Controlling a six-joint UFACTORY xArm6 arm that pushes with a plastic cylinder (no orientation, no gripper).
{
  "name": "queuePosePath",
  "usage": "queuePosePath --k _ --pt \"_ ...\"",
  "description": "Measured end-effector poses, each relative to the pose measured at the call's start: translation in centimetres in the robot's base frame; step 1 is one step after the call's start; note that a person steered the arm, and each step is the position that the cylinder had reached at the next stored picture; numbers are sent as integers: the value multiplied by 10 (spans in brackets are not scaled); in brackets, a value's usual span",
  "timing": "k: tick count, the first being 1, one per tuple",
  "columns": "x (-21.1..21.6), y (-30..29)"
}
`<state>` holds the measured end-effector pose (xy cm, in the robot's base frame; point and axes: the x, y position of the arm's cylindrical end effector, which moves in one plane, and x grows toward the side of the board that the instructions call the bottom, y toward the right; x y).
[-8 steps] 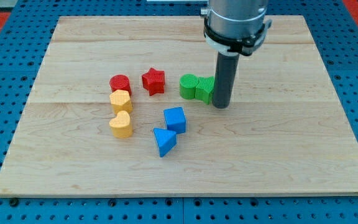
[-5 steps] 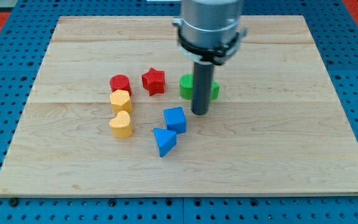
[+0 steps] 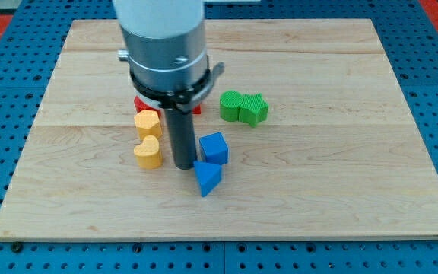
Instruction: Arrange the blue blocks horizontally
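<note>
A blue cube (image 3: 214, 147) sits near the middle of the wooden board (image 3: 341, 175). A blue triangular block (image 3: 207, 177) lies just below it, toward the view's bottom. My tip (image 3: 183, 165) rests on the board between the lower yellow block (image 3: 148, 152) and the two blue blocks. It stands just left of the blue cube and touches or nearly touches the upper left of the blue triangular block.
Two yellow blocks, the upper one (image 3: 147, 122) above the lower, sit left of my tip. Two green blocks (image 3: 243, 108) lie side by side to the upper right. Red blocks (image 3: 140, 102) are mostly hidden behind the arm.
The arm has swept from right of the green blocks to the left and down, past the blue cube. The blue triangular block has shifted slightly right and down.
</note>
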<state>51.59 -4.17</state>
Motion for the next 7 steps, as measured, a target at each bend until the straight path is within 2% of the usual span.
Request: queuePosePath --k 4,5,6,7 --pt "-43 32" --pt "-43 66" --pt "-35 57" --pt "-2 78"
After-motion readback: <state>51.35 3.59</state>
